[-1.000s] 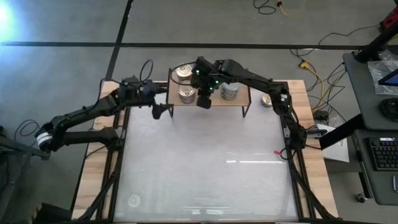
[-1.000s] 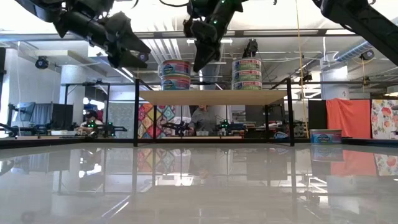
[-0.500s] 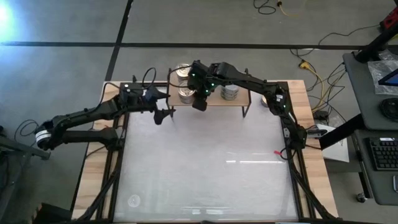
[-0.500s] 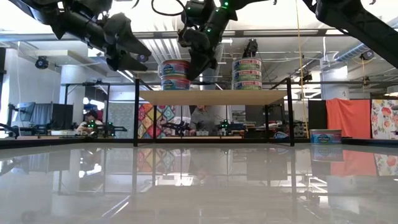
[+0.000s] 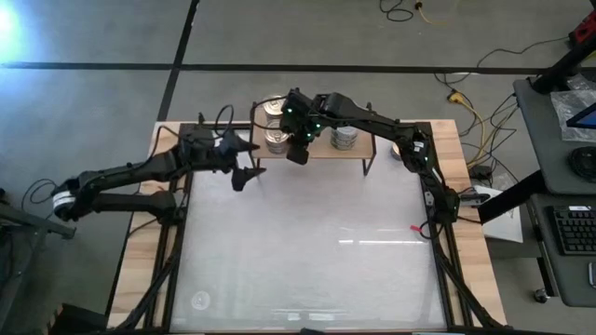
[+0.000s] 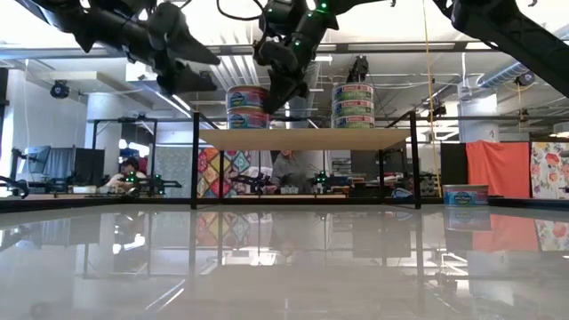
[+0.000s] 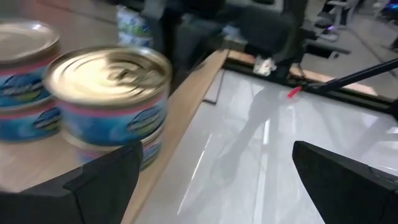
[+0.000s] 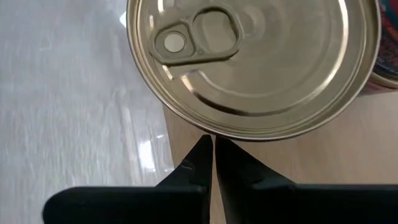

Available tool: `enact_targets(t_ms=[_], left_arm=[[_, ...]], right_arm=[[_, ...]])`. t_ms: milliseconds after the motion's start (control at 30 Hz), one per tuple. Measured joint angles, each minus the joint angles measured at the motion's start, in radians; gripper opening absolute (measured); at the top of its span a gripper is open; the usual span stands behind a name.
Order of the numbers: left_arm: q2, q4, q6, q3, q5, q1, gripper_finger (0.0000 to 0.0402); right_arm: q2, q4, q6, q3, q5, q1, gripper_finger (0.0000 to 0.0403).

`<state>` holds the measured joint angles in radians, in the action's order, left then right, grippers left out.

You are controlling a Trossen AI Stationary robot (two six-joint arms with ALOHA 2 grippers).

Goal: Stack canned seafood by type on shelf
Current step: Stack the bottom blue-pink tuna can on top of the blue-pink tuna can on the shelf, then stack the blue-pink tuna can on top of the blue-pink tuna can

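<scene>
Right gripper (image 8: 212, 149) pinched closed, empty, just beside front gold-lidded tin (image 8: 252, 62) at shelf (image 5: 326, 151) left end | left gripper (image 5: 244, 160) jaws wide, beside shelf | advice: nudge gently, keep stack aligned.

Glossy gold metal tin lid (image 8: 252, 62), pale wooden shelf (image 8: 298, 158)

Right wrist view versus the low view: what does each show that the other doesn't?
Right wrist only: the gold pull-ring lid of a can, with the right gripper shut just beside its rim. Low view only: stack heights on the shelf, a lone can on the table at right, and the open left gripper. Both show the shelf's wooden board and the cans on it.
</scene>
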<state>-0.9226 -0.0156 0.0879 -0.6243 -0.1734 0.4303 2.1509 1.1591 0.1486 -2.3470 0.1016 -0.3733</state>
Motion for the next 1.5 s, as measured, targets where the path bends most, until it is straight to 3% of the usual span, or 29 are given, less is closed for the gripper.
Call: enact_targets(t_ms=[200,433,667,933,1233,1500], left_arm=[[-0.004,0.041,0.000,-0.001,0.004,-0.055,0.0398],[-0.005,0.040,-0.051,0.005,0.011,-0.120,0.0398],[-0.007,0.145,-0.053,0.005,0.009,-0.224,0.0398],[-0.007,0.216,-0.073,0.005,0.008,-0.275,0.0398],[-0.102,0.392,-0.015,0.006,0.017,-0.307,0.0398],[-0.232,0.444,0.061,-0.018,0.042,-0.443,0.0398]], right_arm=[[-0.010,0.026,0.006,0.000,0.000,0.002,0.0013],[-0.110,0.108,0.028,0.001,0.000,0.019,0.0013],[-0.209,0.118,0.068,0.000,0.000,0.108,0.0013],[-0.317,0.273,0.078,0.035,0.002,0.245,0.0013],[-0.558,0.118,-0.012,0.384,0.001,0.360,0.0013],[-0.849,-0.079,-0.178,0.762,-0.012,0.419,0.0013]])
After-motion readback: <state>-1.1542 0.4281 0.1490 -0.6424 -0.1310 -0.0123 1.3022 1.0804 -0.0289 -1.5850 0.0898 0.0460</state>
